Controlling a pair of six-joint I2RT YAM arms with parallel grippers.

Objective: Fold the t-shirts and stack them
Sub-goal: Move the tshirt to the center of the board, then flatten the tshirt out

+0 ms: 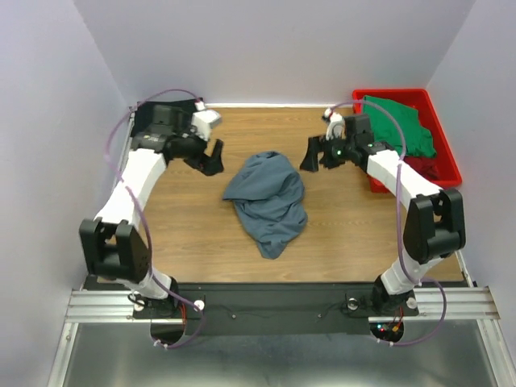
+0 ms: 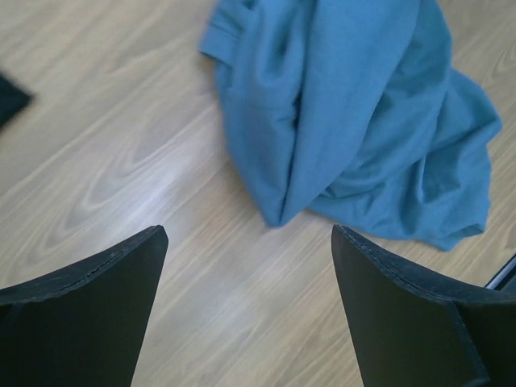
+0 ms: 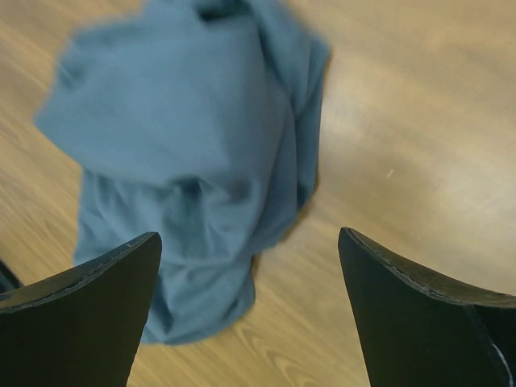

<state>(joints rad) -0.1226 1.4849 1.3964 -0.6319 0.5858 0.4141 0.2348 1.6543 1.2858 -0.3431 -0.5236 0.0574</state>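
Note:
A slate blue-grey t-shirt [image 1: 268, 198] lies crumpled in a heap in the middle of the wooden table. It also shows in the left wrist view [image 2: 355, 121] and in the right wrist view [image 3: 185, 153]. My left gripper [image 1: 214, 156] is open and empty, just left of the heap and above the wood [image 2: 246, 266]. My right gripper [image 1: 314, 153] is open and empty, just right of the heap [image 3: 250, 274]. A green t-shirt [image 1: 399, 122] lies in the red tray [image 1: 448, 161] at the back right, with dark red cloth [image 1: 426, 167] under it. Something black lies at the back left of the table.
The red plastic tray stands against the right wall behind my right arm. White walls close in the table on the left, back and right. A black rail [image 1: 274, 297] runs along the near edge between the arm bases.

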